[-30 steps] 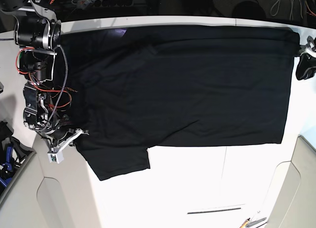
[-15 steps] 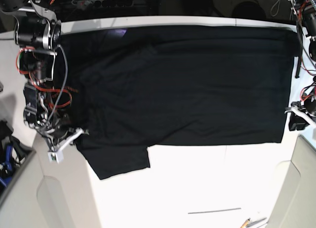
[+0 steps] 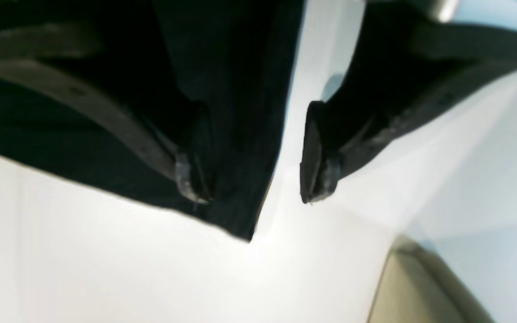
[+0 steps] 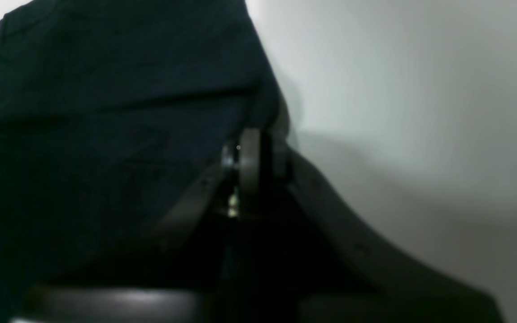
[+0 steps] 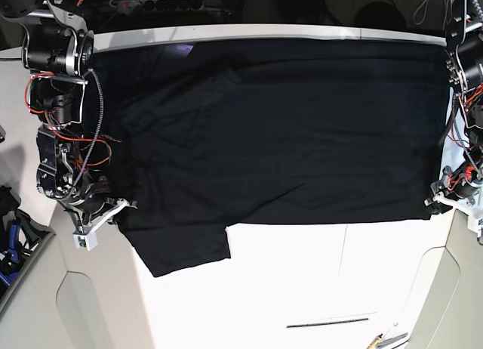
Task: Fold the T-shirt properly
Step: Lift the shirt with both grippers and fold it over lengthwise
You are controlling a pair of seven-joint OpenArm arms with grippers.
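T-shirt [image 5: 287,130] lies flat, plain black side up, covering most of the far half of the white table [image 5: 302,281]; one sleeve [image 5: 185,247] sticks out toward the near edge at lower left of the base view. Left gripper [image 3: 251,179] sits at the shirt's near corner on the right side of the base view [image 5: 438,205]: fingers [image 3: 314,152] well apart, one over the cloth, the other over bare table, with the hem corner [image 3: 245,231] between them; nothing gripped. Right gripper [image 4: 251,166] is at the shirt's left edge by the sleeve [image 5: 121,205]; its jaws are closed together, and the wrist view shows black cloth right at the tips, but the picture is too dark to tell whether fabric is pinched. Clutter: right arm's exposed red and grey wiring [image 5: 72,134] hangs just beside the left edge of the shirt; a thin dark rod [image 5: 328,321] lies on the bare near part of the table, well apart from the cloth; a couple of small tools [image 5: 386,340] at the near edge, too small to identify. Beige side panels [image 5: 94,307] flank the table on both sides. Cables and a power strip [image 5: 162,1] run along the dark far background behind the table.
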